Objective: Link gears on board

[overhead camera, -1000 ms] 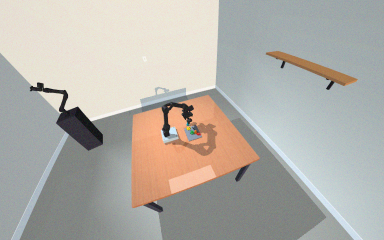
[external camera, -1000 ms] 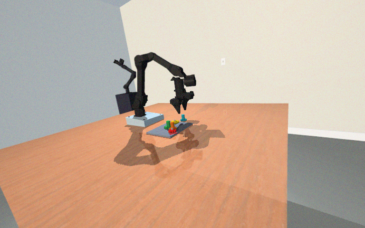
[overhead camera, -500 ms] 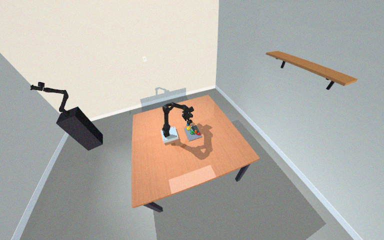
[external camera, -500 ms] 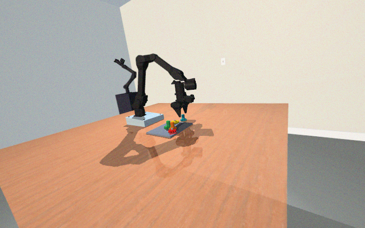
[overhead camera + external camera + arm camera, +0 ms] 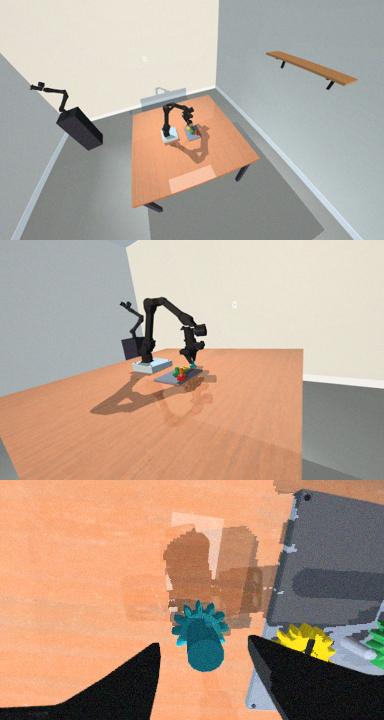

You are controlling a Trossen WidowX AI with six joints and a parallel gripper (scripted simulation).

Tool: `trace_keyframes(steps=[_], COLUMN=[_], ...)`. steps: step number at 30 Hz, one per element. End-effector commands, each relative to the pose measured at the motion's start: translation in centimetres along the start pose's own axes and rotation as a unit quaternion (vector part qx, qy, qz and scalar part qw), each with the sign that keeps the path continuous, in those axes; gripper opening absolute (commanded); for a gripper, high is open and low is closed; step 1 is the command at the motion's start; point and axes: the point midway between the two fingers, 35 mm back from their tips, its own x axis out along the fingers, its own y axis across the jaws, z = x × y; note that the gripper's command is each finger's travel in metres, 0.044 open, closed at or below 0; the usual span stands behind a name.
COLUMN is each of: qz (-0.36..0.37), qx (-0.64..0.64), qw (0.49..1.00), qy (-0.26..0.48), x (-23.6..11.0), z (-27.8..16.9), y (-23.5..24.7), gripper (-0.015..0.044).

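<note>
My gripper point(image 5: 189, 123) point(image 5: 192, 361) point(image 5: 204, 645) is open, its fingers on either side of the handle of a teal gear point(image 5: 193, 365) point(image 5: 205, 655) with gaps on both sides. The teal gear stands upright on the table beside the grey board point(image 5: 192, 138) point(image 5: 164, 379) point(image 5: 340, 540). On the board are the yellow gear point(image 5: 189, 128) point(image 5: 184, 368) point(image 5: 296, 640) with its black stripe, a green gear point(image 5: 192, 132) point(image 5: 176, 371) point(image 5: 380, 645), an orange gear point(image 5: 195, 132) point(image 5: 181, 371) and the red gear point(image 5: 198, 134) point(image 5: 181, 378). A bare pale peg point(image 5: 358, 647) shows between yellow and green.
The arm's pale base block point(image 5: 170, 140) point(image 5: 143, 367) stands beside the board on the wooden table point(image 5: 152, 169) point(image 5: 198, 438). The right finger reaches over the board's edge near the yellow gear in the wrist view. A second arm stands on a dark pedestal point(image 5: 82, 133) off the table.
</note>
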Motion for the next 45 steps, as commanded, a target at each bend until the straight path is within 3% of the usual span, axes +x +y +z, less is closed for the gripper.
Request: trace_keyframes(steps=[1,5,13,45], qz=[0.0,0.0,0.0,0.0], qx=[0.002,0.002,0.002,0.001], qw=[1.0,1.0,1.0,1.0], qy=[0.0,0.0,0.0,-0.001], x=[0.0,0.0,0.0,-7.7], z=[0.0,0.0,0.0,0.9], y=[0.0,0.0,0.0,-0.1], gripper=[0.0177,0.0073,0.0,0.0])
